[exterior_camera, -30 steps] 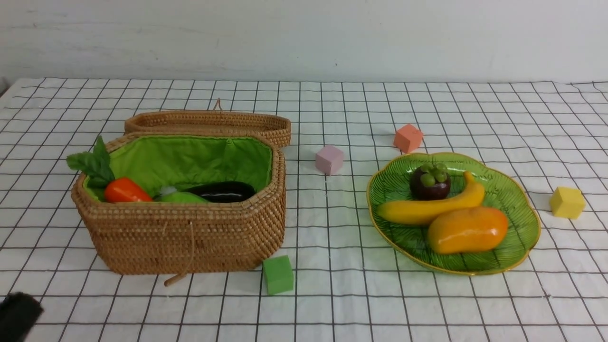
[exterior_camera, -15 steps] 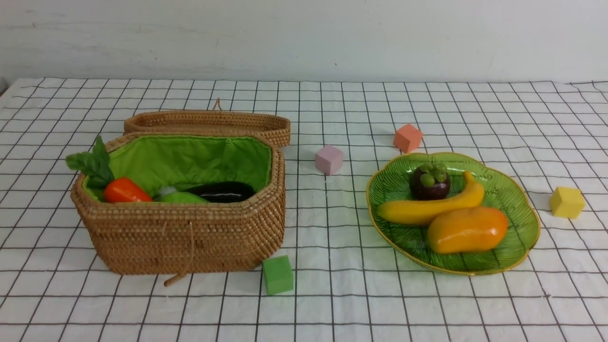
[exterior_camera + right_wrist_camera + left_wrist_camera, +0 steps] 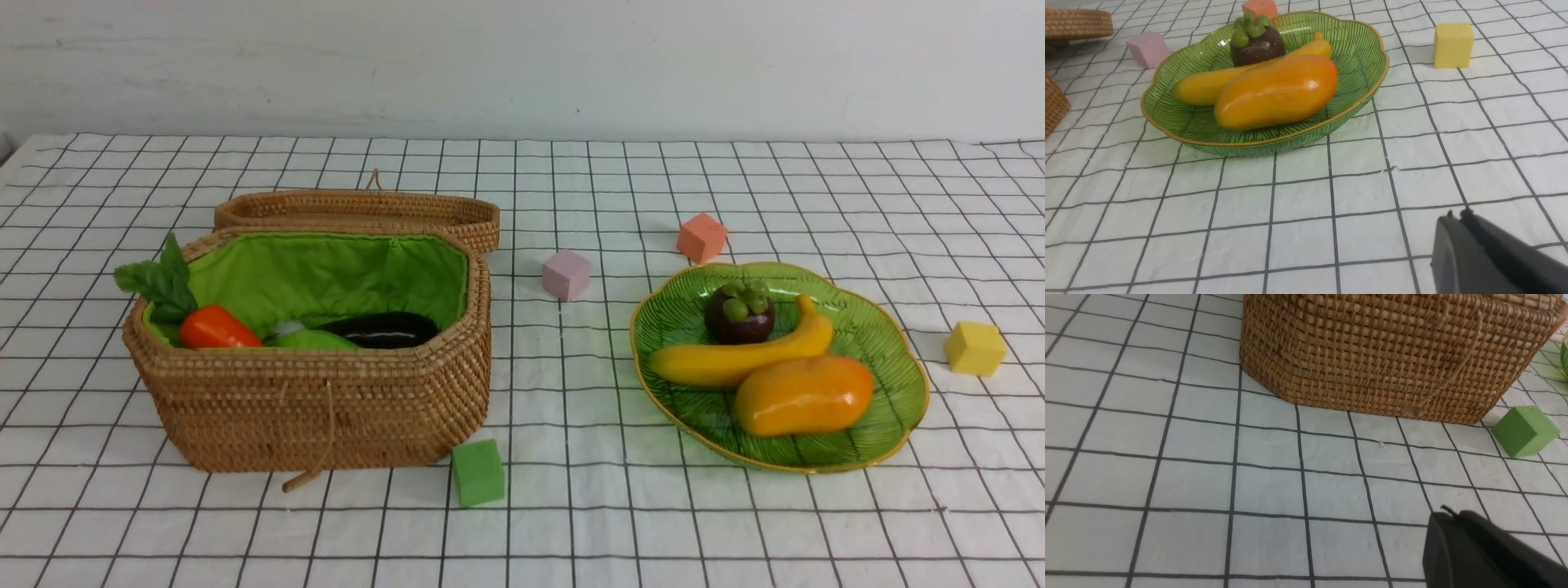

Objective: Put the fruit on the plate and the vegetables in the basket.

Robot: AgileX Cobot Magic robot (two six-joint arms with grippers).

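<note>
Fruit [image 3: 767,359] lies on the plate [image 3: 890,408]; left gripper [image 3: 1486,555] and right gripper [image 3: 1490,257] hang low over cloth; both jaws are shut or nearly so.

Open cloth between basket [image 3: 326,408] and plate [image 3: 886,445]; only the green cube [image 3: 478,472] and pink cube [image 3: 566,274] sit there.

three fruits [image 3: 767,363] on green plate [image 3: 890,408], vegetables [image 3: 326,331] inside basket [image 3: 326,408]
</note>
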